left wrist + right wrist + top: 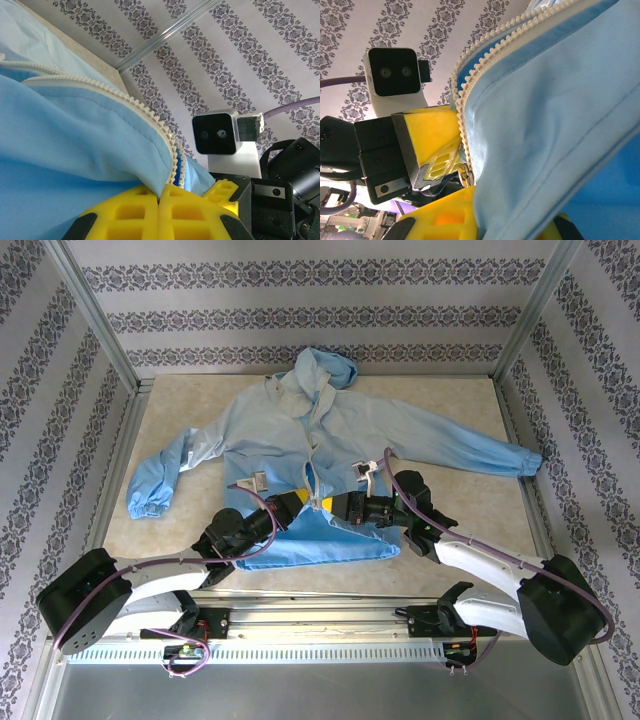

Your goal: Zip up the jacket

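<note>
Pinching jacket (290, 425) at zipper (150, 112): L gripper (160, 194) & R gripper (502, 220), both clamped.

The pale, marbled tabletop (450, 400) carries a light-blue jacket (270, 430) lying front-up, sleeves spread to both sides and hood toward the far edge.

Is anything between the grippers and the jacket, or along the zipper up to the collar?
Nothing visible. The left gripper and right gripper both pinch the jacket beside its open zipper, and no object lies on the zipper line above.
</note>
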{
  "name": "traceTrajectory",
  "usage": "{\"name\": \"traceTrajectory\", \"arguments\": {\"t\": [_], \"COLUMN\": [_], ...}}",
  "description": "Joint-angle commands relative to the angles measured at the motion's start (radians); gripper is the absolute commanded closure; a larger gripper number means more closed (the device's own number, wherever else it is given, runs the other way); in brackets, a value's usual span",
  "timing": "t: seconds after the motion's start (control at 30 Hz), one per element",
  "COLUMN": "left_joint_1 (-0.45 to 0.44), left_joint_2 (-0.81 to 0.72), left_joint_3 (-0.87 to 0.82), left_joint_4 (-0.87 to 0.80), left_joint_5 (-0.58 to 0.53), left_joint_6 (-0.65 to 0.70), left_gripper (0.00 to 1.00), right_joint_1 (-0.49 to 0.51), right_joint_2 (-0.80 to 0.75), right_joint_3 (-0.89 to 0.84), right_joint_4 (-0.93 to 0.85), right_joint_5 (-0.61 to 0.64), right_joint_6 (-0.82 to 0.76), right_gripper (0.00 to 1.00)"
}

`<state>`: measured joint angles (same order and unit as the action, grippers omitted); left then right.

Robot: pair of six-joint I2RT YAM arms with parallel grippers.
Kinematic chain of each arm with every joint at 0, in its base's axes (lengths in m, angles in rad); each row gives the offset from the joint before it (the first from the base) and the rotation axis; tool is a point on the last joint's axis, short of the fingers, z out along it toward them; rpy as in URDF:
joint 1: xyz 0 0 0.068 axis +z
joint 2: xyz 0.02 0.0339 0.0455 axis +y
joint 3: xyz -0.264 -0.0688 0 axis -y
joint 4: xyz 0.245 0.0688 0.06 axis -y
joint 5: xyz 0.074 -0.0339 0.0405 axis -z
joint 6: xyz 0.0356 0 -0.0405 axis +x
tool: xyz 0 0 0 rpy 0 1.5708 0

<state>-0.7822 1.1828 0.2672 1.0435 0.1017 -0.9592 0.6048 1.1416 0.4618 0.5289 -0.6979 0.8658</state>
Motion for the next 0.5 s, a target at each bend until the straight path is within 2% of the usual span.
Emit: {"name": "traceTrajectory", "arguments": {"t": [0.0, 0.47], "left_joint_1": [0.015, 0.02], "left_joint_2": [-0.021, -0.031], "left_joint_3": [-0.019, -0.025], "left_joint_4": [0.094, 0.102], "left_joint_5": [0.011, 0.027], "left_joint_6": [-0.024, -0.037], "left_gripper": [1.0, 1.0], "right_joint_1": [0.007, 0.015], "right_joint_2": [0.003, 0.005], "right_joint_3": [-0.01, -0.013], "right_joint_4": [0.062, 0.066], "right_joint_5": [-0.015, -0.011], "right_joint_6": [0.0, 0.001], "right_gripper": [1.0, 1.0]}}
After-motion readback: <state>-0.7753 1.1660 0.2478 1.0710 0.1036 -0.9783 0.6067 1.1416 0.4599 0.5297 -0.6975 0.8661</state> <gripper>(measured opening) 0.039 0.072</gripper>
